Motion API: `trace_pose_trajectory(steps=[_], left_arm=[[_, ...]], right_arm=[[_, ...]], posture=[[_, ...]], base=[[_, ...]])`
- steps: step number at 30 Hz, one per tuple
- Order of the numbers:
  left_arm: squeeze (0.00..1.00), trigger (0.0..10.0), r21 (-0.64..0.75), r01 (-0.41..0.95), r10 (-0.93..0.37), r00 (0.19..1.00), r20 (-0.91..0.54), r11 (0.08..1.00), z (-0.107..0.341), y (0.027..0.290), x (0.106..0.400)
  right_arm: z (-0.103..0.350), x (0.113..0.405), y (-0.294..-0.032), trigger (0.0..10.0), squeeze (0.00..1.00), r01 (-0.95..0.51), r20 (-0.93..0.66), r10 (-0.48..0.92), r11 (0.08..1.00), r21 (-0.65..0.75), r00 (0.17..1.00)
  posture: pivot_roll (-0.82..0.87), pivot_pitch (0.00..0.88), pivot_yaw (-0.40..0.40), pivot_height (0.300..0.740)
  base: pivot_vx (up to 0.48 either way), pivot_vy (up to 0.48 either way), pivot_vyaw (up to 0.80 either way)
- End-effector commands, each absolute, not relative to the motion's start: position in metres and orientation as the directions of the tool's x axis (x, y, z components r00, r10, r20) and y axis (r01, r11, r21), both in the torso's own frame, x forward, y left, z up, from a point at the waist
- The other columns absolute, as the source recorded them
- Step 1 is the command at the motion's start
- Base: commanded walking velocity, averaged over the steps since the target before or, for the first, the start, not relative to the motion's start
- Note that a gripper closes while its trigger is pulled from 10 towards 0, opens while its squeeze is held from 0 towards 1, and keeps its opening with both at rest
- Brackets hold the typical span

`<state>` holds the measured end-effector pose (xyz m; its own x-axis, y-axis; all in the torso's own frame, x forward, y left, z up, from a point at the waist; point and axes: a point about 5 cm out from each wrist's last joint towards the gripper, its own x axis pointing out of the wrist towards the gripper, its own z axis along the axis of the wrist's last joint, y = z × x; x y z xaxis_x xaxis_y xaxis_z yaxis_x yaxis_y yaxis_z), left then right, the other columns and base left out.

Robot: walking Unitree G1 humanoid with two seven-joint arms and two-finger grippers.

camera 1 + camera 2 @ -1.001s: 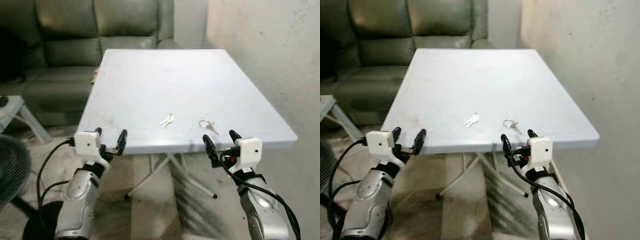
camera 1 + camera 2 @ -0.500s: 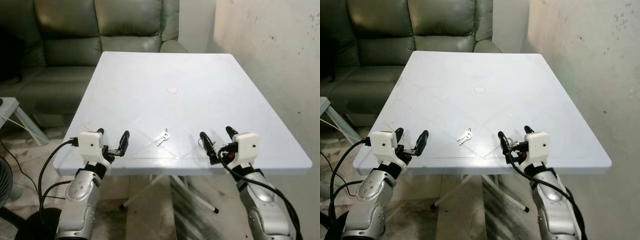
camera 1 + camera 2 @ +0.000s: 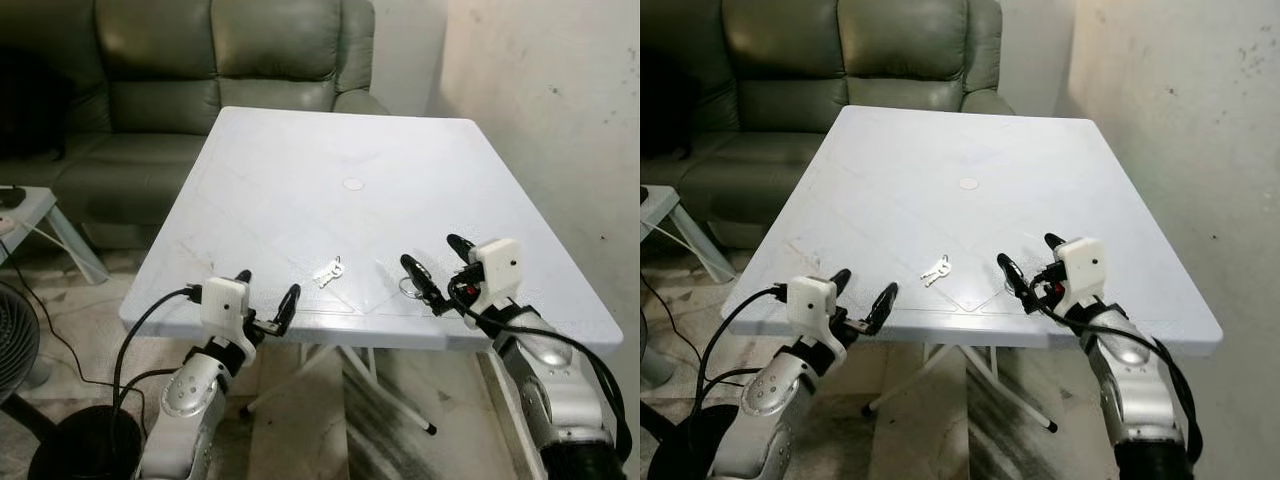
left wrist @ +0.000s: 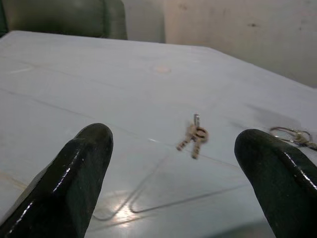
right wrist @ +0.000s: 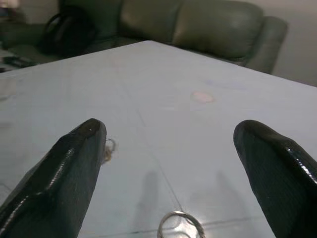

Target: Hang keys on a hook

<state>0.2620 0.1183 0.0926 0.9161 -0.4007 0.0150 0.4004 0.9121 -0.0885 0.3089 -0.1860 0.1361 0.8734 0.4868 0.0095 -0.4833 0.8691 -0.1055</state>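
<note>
Keys [image 3: 328, 271] flat on table [image 3: 300, 180], near front edge, between claws. Second key ring [image 3: 408, 287] just under right claw [image 3: 432, 270], fingers spread. Right claw now over tabletop; a second ago at front edge. Left claw [image 3: 267, 297] released, at table's front edge. Sofa [image 3: 200, 60] behind.

The right hand [image 5: 168, 173] holds its two black fingers [image 5: 64, 178] spread wide above the pale surface [image 5: 163, 129], a metal key ring [image 5: 179, 224] lying between them at the near edge, and a dark green sofa [image 5: 198, 29] beyond.
</note>
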Motion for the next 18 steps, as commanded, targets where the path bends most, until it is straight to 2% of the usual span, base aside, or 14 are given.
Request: trace_pose_trajectory(steps=[1, 7, 12, 18], left_arm=[[0.0, 10.0, -0.077, 0.448, -0.447, 0.894, 0.023, 0.891, 0.097, 0.109, 0.256], [0.0, 10.0, -0.07, 0.503, -0.503, 0.864, 0.014, 0.861, 0.097, 0.099, 0.244], [0.0, 10.0, -0.055, 0.528, -0.528, 0.849, 0.01, 0.847, 0.098, 0.097, 0.244], [0.0, 10.0, -0.048, 0.534, -0.535, 0.845, 0.005, 0.844, 0.102, 0.099, 0.244]], right_arm=[[0.135, 0.313, -0.185, 10.0, 0.0, -0.545, -0.029, 0.545, 0.833, -0.093, 0.838], [0.13, 0.323, -0.19, 10.0, 0.0, -0.629, -0.112, 0.621, 0.774, -0.066, 0.776], [0.131, 0.331, -0.196, 10.0, 0.0, -0.619, -0.122, 0.61, 0.783, -0.055, 0.783], [0.122, 0.333, -0.21, 10.0, 0.0, -0.644, -0.21, 0.623, 0.763, -0.049, 0.754]], posture=[[0.0, 0.0, -0.033, 0.74], [0.0, 0.01, -0.036, 0.74], [0.01, 0.024, -0.034, 0.74], [0.01, 0.045, -0.027, 0.74]], base=[[0.0, 0.0, 0.0], [0.0, 0.0, 0.0], [0.0, 0.0, 0.0], [0.0, 0.0, 0.0]])
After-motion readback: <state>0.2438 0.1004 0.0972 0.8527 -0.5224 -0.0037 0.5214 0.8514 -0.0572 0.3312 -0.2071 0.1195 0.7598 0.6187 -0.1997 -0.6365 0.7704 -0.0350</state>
